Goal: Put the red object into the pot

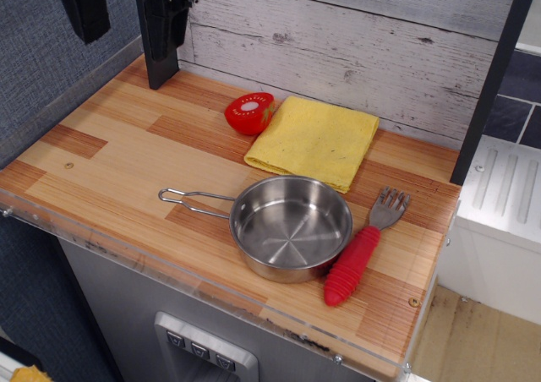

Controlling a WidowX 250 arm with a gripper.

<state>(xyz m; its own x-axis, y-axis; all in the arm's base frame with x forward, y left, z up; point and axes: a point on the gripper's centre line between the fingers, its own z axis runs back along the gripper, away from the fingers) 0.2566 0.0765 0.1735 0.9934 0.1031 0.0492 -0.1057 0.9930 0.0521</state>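
At about eleven o'clock, the black robot gripper (159, 61) is seen raised at the back of the striped wooden counter (101, 145); nothing is held in it, and both fingers are clearly made out, parted wide. Moving right, the small round red toy with a pale centre mark (248, 113) is found at twelve o'clock, tilted and touching the folded yellow cloth (314, 140). The shallow shiny steel pot (291, 227), handle pointing to nine o'clock, is set empty at six o'clock, with the red-handled grey fork (362, 249) just beside it at four o'clock. A risk is judged: the cloth edge could be pinched with the toy, or the rounded toy could slip and roll away
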